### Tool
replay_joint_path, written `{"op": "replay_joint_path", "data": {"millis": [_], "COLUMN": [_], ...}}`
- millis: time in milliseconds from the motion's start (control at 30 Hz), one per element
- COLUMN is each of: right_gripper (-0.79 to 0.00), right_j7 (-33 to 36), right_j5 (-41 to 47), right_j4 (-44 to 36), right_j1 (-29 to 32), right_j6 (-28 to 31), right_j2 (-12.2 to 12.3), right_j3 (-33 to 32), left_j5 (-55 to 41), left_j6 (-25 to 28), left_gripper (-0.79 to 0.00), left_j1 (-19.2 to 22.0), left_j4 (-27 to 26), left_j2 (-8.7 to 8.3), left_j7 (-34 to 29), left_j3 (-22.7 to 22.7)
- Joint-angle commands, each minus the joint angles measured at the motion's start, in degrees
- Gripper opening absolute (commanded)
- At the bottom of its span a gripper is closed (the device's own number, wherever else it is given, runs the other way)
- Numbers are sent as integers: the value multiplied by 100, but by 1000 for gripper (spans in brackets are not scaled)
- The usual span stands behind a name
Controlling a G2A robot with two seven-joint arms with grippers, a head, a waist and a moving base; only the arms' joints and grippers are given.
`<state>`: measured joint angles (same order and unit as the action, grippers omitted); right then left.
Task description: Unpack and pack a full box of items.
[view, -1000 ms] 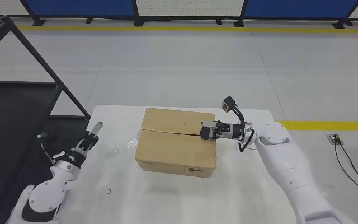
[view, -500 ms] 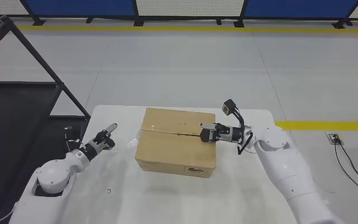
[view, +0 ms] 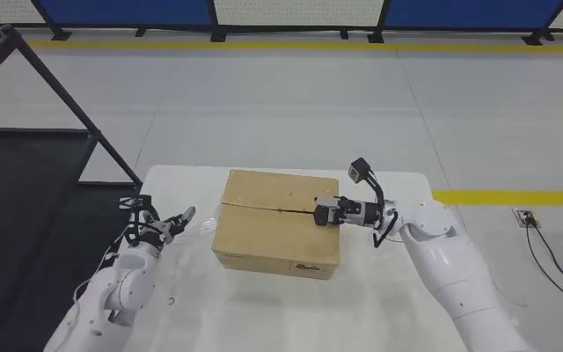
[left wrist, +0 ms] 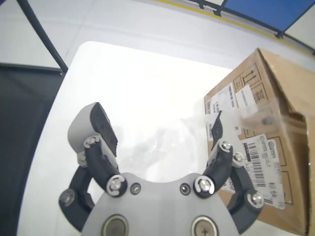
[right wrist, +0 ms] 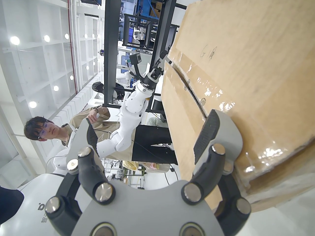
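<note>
A closed cardboard box (view: 279,224) stands in the middle of the white table (view: 378,299), its two top flaps meeting at a taped seam. At the right end of that seam is my right gripper (view: 321,212), open. The right wrist view has one finger (right wrist: 209,133) lying on the box top (right wrist: 246,62) beside the seam and the other up in the air above it. My left gripper (view: 182,217) hovers just left of the box, open and holding nothing (left wrist: 160,126). Ahead of it is the labelled end of the box (left wrist: 258,128), with loose clear tape (left wrist: 157,146) trailing onto the table.
A black metal frame (view: 62,88) stands off the table's left side above a dark mat. A tiny ring (view: 171,301) lies near the table's front left. Bare tabletop stretches in front of and to the right of the box.
My left arm has swung from the table's left edge toward the left end of the box. The right gripper has stayed at the seam's right end.
</note>
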<state>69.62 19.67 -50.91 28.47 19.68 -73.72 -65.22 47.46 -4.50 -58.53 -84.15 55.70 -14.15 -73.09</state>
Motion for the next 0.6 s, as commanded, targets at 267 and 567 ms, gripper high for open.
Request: {"op": "replay_joint_path", "data": {"millis": [267, 567], "right_gripper": [0, 0], "right_j7": [-30, -97], "right_j5": [4, -32], "right_j4": [-158, -334], "right_j1": [100, 105], "right_j6": [-48, -175], "right_j2": [49, 61], "right_j3": [-22, 50], "left_j5": [508, 1493], "left_j6": [196, 252], "left_gripper": [0, 0], "left_j1": [49, 343], "left_j4": [54, 583], "left_j2": [3, 119], "left_j7": [-244, -258], "left_j3": [145, 678]}}
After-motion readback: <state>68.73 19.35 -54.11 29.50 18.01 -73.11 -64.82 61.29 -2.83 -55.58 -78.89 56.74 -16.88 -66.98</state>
